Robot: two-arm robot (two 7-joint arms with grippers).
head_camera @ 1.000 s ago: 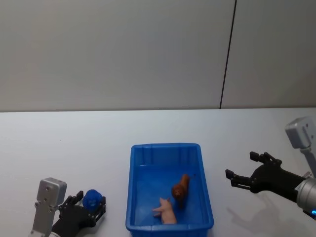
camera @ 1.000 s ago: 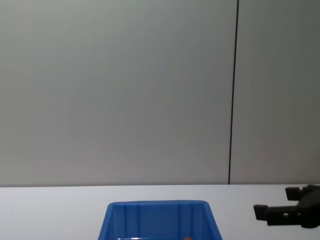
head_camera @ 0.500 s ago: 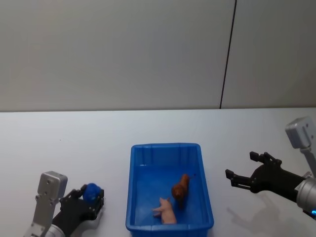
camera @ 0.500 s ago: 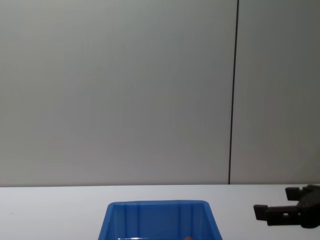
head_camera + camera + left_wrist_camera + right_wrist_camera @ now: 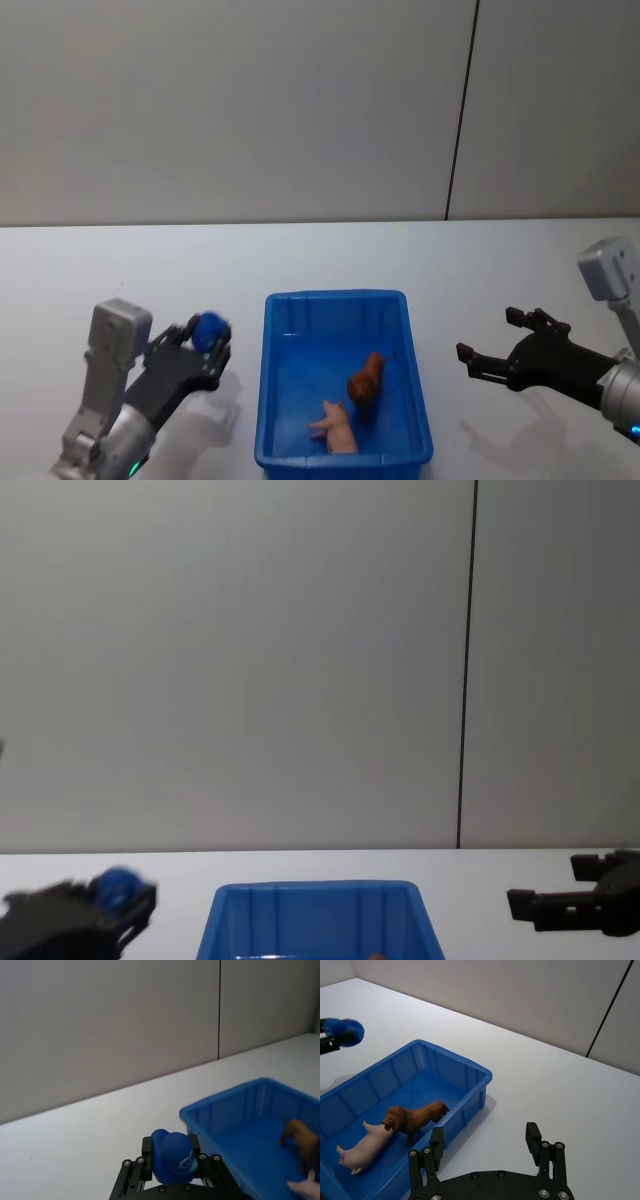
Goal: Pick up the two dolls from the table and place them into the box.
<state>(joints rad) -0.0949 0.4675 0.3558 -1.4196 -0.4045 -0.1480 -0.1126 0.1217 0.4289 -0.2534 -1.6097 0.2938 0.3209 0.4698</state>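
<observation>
The left gripper, jaws clamped on a blue doll, holds it above the table beside the box for dropping in, while the right gripper waits with jaws spread and empty.

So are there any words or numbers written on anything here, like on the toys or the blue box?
No words or numbers can be read anywhere.
The blue toy held in the left end effector has a small pale mark on it, too small to read.
The box, lion and pig carry no writing that shows.
</observation>
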